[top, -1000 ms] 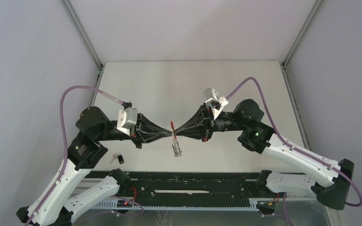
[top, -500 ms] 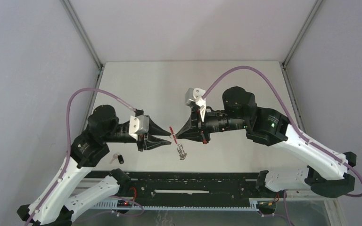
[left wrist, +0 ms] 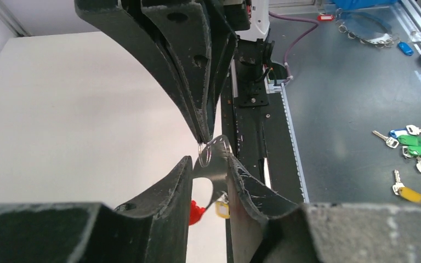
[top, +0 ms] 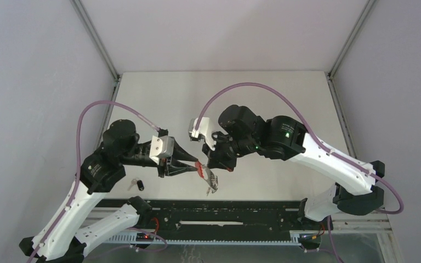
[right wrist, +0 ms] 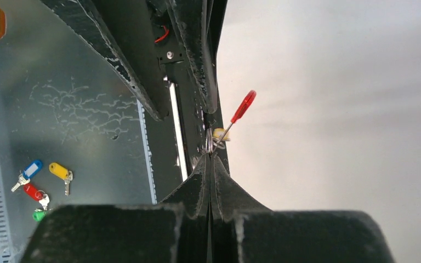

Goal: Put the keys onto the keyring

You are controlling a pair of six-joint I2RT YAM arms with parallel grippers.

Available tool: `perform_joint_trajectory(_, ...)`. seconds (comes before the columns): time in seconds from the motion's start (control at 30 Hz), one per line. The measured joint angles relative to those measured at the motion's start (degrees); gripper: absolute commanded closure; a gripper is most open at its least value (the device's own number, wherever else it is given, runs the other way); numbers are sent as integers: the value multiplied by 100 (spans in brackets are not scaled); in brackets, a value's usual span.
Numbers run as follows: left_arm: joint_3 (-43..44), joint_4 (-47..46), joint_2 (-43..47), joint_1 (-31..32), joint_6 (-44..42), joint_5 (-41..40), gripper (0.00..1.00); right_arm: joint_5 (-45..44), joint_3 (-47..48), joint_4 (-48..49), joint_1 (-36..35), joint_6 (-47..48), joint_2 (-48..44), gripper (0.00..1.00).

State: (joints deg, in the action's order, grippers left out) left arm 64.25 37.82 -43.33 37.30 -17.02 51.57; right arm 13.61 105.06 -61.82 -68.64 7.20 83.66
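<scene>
One keyring (top: 202, 169), judged light and slippery, is pinched at its wire by the closed right gripper (right wrist: 211, 158); the left gripper (left wrist: 209, 160) is held half-open around it.

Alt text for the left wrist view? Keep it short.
The shut right gripper reaches down from above, pinching a wire ring of the keyring in the gap of the open left gripper. A yellow key tag shows below; spare tagged keys lie far right.

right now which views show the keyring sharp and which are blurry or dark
top external: even light, soft shadows, keyring tiny; left wrist: left gripper's fingers close and soft, ring fairly clear; right wrist: ring thin against dark, table pale, featureless
</scene>
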Motion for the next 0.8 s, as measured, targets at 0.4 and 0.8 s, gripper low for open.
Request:
perform_joint_trajectory(0.4, 0, 177, 15, 26, -295, -302, 64, 238, -409, 667, -11, 122, -203, 100)
perform_joint_trajectory(0.8, 0, 160, 74, 46, -35, -337, 67, 743, -3530, 4227, 544, -938, -2232, 100)
